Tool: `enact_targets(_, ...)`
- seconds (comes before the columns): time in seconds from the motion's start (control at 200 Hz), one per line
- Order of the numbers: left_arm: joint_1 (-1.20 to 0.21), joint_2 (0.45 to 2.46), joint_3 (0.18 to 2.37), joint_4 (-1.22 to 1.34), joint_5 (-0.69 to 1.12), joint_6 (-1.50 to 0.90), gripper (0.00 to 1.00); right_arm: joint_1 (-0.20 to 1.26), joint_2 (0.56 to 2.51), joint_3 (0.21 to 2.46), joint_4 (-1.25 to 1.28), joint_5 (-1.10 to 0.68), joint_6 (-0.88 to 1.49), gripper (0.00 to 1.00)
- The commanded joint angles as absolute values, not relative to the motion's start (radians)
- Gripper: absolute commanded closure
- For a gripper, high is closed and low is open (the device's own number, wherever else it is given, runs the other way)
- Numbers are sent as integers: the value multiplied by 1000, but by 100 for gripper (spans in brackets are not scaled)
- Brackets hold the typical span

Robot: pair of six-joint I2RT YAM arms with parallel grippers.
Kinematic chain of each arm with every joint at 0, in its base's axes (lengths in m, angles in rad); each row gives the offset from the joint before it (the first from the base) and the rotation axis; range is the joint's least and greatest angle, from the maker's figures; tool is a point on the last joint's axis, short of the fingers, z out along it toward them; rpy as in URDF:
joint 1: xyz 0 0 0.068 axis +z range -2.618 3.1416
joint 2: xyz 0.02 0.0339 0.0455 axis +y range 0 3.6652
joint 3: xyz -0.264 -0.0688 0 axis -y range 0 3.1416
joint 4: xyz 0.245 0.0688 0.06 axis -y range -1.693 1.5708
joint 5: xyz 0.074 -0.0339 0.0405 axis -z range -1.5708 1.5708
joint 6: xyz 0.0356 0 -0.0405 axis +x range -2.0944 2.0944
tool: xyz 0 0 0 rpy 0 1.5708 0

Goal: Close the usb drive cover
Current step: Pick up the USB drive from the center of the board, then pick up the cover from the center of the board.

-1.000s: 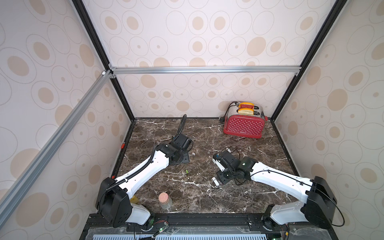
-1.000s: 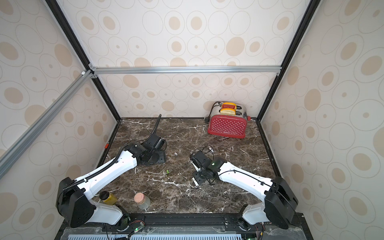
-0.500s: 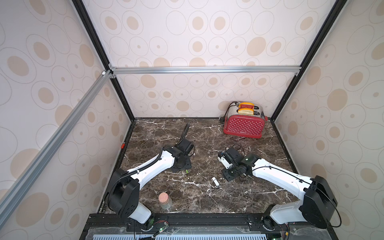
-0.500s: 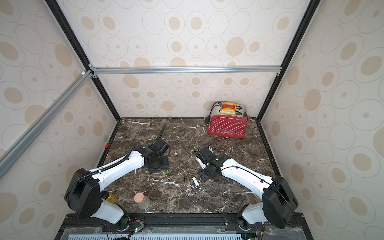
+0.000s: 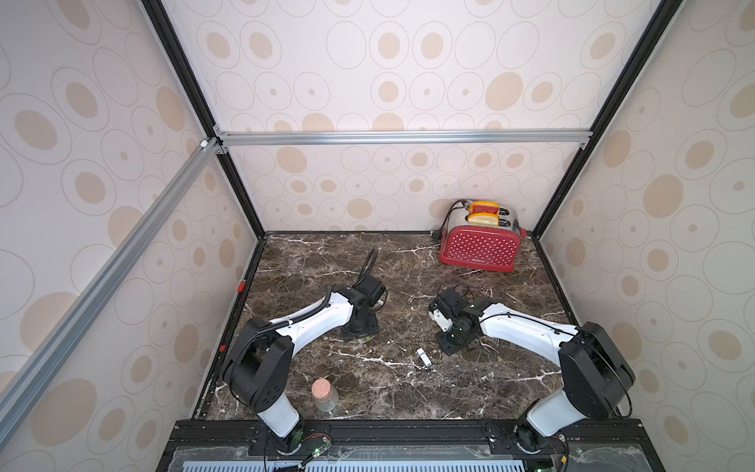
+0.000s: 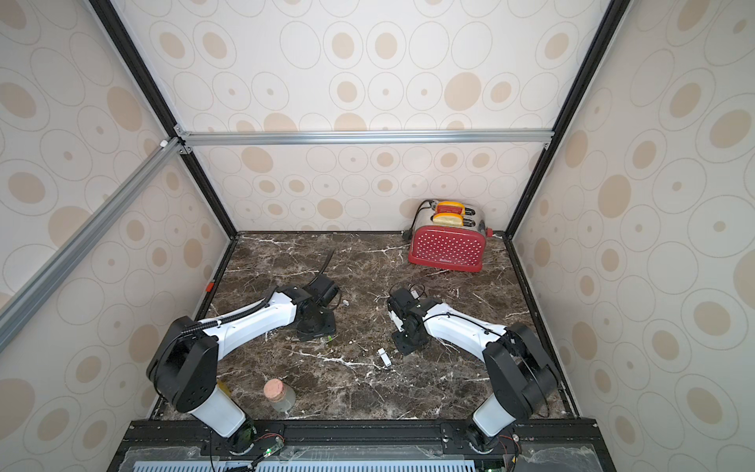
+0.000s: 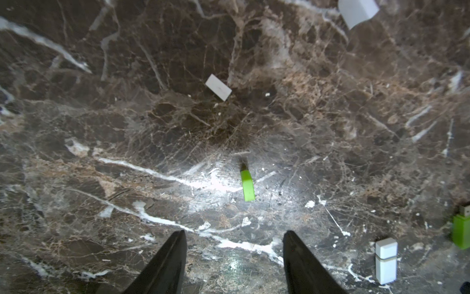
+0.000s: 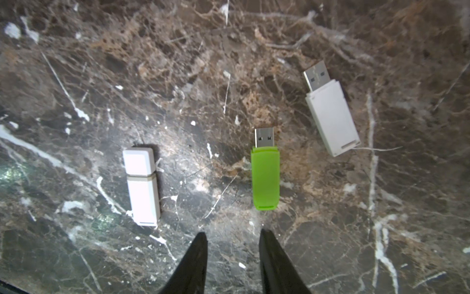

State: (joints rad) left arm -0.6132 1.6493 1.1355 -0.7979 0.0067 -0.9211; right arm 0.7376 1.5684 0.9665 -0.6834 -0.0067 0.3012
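Both grippers are hovering over the marble tabletop, jaws apart, gripping nothing.

R gripper: its fingers are standing w/ a gap and nothing btwn them, pointing down at three drives lying flat. The green usb drive, plug bare, is lying btwn a capped white drive and an uncapped white drive, none touching. L gripper: its jaws are spread and empty. The green cap is lying just ahead of the tips and the white cap farther off (both caps loose on the marble, well apart from the drives). In both top views the capped white drive is lying near the R gripper. A red toaster is sitting at the back-right corner, and a cork-stoppered jar is standing at the front by the L arm base.
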Motion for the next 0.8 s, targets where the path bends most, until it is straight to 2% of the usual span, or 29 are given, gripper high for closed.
enact_targets(0.0,-606,1666,1197,-845,-4,-934,38,724,1584,995,-685,22,286,62)
enact_targets(0.796,-606,1793,1277,-885,-14,-946,38,669,1690,1013,-639,5,260,63)
